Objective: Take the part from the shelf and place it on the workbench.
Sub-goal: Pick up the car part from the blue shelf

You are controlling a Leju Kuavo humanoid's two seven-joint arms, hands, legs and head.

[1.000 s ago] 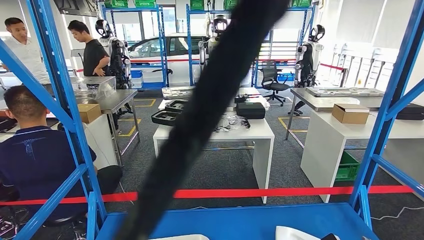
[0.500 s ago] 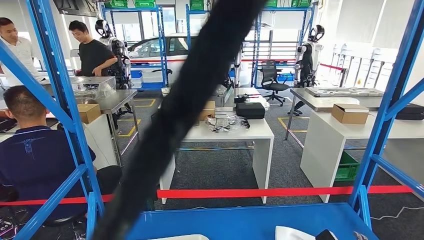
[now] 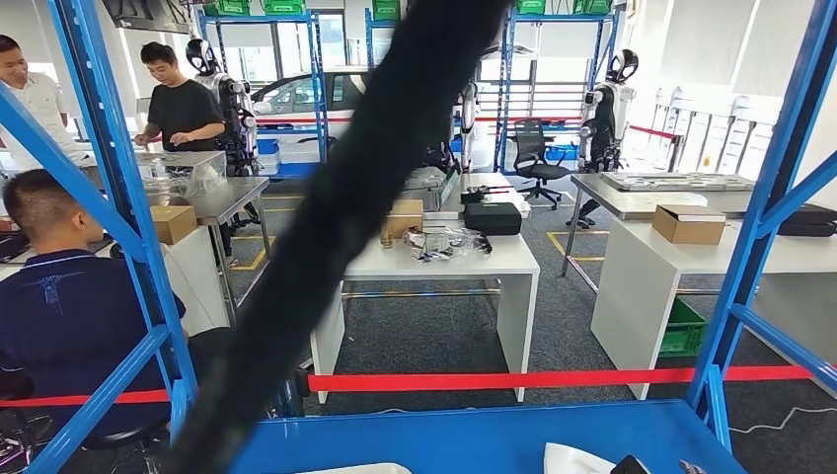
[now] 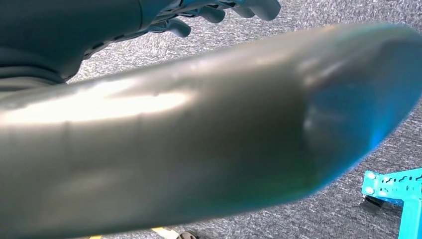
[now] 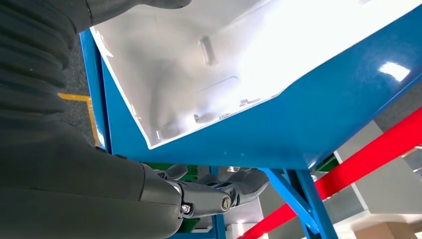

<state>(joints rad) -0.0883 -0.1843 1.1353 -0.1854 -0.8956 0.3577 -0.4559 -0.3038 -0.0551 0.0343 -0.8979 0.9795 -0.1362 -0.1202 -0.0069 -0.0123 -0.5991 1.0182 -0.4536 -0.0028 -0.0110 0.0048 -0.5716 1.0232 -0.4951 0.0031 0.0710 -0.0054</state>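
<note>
Part lies white at the bottom edge of the head view on the blue shelf (a thin, stiff, glossy shell, probably light and slippery); grasp its rim. Right hand hangs empty above the shelf, fingers loosely spread; left hand's state I cannot tell.

A grey ribbed wrist cover leads to the right hand, dark fingers fixed by a small brass-coloured screw.

I'm looking through the shelf frame — a long part is crossing in front, tape barrier and workbench sitting behind.
</note>
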